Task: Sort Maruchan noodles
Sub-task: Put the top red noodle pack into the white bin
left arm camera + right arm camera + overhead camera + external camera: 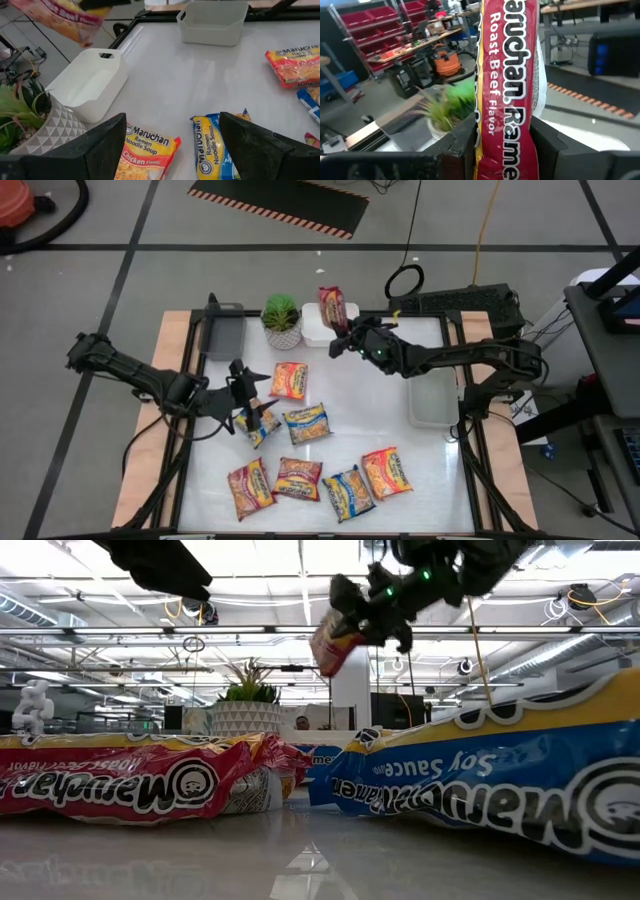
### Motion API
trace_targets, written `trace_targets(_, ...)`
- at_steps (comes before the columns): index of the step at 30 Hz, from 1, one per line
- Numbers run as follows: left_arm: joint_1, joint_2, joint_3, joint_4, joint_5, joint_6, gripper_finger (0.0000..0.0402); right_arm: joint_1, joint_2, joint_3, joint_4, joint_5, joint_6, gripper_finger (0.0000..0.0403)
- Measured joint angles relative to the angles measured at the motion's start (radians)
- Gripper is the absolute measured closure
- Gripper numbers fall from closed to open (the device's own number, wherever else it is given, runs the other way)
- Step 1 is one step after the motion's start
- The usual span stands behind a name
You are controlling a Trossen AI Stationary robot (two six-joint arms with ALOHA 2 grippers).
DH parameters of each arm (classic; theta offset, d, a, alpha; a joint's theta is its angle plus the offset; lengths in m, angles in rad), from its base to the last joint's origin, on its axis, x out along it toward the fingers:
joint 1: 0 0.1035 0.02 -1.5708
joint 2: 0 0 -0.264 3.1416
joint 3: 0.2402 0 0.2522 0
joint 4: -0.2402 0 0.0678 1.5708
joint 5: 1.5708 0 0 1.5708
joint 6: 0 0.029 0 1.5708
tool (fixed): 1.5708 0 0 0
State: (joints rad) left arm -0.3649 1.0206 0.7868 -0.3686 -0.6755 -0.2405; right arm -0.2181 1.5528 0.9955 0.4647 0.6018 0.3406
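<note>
The right gripper [345,340] has its jaws clamped on a red-trimmed Roast Beef packet [332,307], which hangs in the air with its long axis running straight out from the jaws, as the right wrist view shows. From above, the packet sits over the white tray [318,330] at the far middle of the surface [400,420], just beside the potted plant [282,320]; the coming release seems to turn on whether the packet's free end is truly above that tray's opening rather than past its far rim, and this cannot be told for sure. The left gripper [238,385] hovers with its jaws apart over the blue-trimmed packet [258,423] near the left side, with the chicken packet [289,380] just beyond it, so the left arm is the nearer one for the loose packets. Five more packets lie flat towards the near edge. A grey tray [222,332] stands at the far left and another white tray [432,402] near the right edge. The surface is pale and glossy; beyond it lie a grey floor, a striped hazard mat and workshop shelving.
</note>
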Motion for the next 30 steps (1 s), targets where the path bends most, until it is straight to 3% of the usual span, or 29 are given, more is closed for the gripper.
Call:
trace_targets(4,0.015,0.0,0.0,-0.002,0.022,0.0,0.008,-0.003,-0.002,0.097,-0.139,0.013,-0.023,0.0284)
trace_targets(8,0.019,0.0,0.0,-0.005,0.028,0.008,0.008,-0.009,-0.001,0.109,-0.166,0.091,-0.037,0.0284)
trace_targets(22,0.019,0.0,0.0,-0.005,0.028,0.011,0.008,-0.086,0.0,-0.008,-0.193,0.101,0.146,0.0284)
trace_targets(30,0.019,0.0,0.0,0.006,0.028,0.017,0.008,-0.102,0.01,-0.034,-0.176,0.072,0.171,0.0284)
